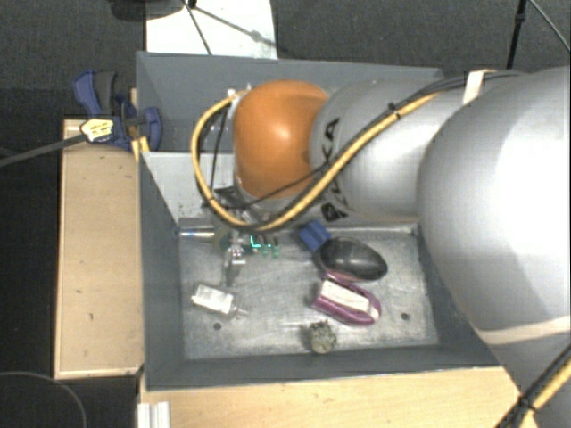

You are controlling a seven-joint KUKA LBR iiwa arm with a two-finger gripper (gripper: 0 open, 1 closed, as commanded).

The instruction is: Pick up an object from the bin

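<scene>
Where the silver arm (464,168) reaches in from the right, its orange wrist cover (277,136) hangs over the back middle part of the grey bin (165,266). The hand (235,261) sits below the cover, low over the bin floor. Whether it is released or clenched cannot be told.

The nearest item is a small white packet (212,300), lying just near and left of the hand and apart from it. To the right lie a blue piece (312,234), a dark oval object (354,259), a purple-and-white object (346,301) and a grey lump (321,335).

Dark lettering (328,141) on the arm is crossed by a yellow-and-black cable (375,132) and is not fully legible.
</scene>
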